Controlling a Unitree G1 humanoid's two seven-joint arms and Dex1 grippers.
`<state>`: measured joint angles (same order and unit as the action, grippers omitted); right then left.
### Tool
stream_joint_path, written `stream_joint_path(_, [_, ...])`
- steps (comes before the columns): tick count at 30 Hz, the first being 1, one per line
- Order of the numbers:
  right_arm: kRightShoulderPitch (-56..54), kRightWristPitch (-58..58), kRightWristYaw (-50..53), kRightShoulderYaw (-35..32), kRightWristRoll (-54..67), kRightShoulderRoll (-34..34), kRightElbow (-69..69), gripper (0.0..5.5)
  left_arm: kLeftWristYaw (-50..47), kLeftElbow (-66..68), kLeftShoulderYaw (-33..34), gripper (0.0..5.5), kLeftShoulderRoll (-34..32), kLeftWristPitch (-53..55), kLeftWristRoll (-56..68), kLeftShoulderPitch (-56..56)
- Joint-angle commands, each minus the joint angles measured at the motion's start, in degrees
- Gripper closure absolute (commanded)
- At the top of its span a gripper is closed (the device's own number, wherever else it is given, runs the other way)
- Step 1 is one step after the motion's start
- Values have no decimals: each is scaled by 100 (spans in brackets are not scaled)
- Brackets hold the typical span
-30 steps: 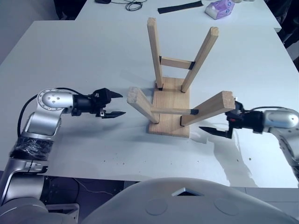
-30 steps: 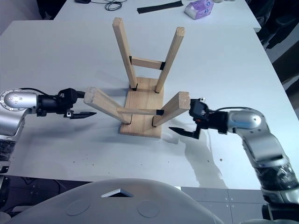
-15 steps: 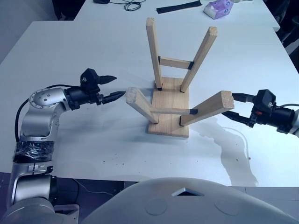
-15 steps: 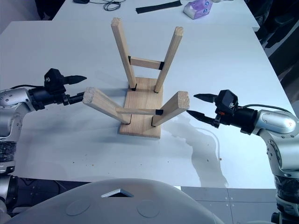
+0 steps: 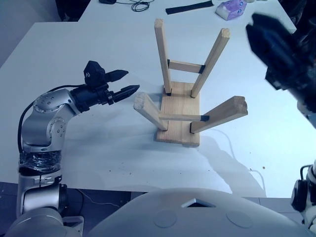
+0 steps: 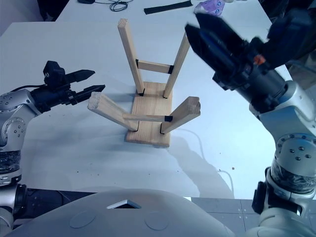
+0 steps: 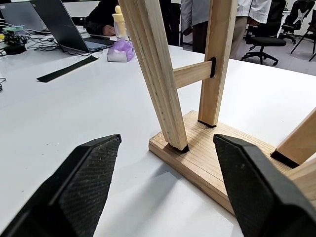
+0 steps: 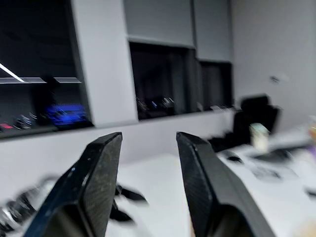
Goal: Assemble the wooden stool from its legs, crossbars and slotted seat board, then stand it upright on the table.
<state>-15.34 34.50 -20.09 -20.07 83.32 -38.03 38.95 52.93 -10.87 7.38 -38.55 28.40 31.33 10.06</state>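
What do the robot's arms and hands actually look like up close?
Both arms are rounded silver shells, the left arm and right arm each banded with black wrap. A thin black cable loops beside the left one. The left hand and right hand are black, each with two tapering fingers textured inside.

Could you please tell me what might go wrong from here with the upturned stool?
The two near pale wooden legs splay outward from the flat wooden seat board; flipping it now could work them loose.
The open left claw sits close to one leg's end and could knock it sideways.
The open right claw looks raised well above the table, too far to steady anything.
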Motion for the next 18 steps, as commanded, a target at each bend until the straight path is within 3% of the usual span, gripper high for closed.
stream_joint_path(1, [-1028,-127,641,85,955,-256,111,346,-24,7,-155,202,-13,32,-113,111])
stream_joint_path(6, [-1403,-82,694,360,1133,-398,354,346,-37,53,-253,202,35,4,-170,177])
stream_joint_path(8, [-866,187,233,786,323,-571,653,346,-30,60,-286,202,37,6,-178,205])
stream_joint_path(11, [316,151,-661,2140,-1888,-955,814,346,12,64,-354,202,6,18,-187,271])
stream_joint_path(13, [692,-77,-1010,2701,-2809,-1057,792,346,42,41,-399,202,-17,25,-201,315])
stream_joint_path(15, [773,-283,-1124,2918,-3306,-970,728,346,60,-50,-440,202,-21,55,-182,328])
stream_joint_path(18, [547,-435,-1046,2743,-3205,-625,665,346,77,-183,-561,202,-17,5,-237,268])
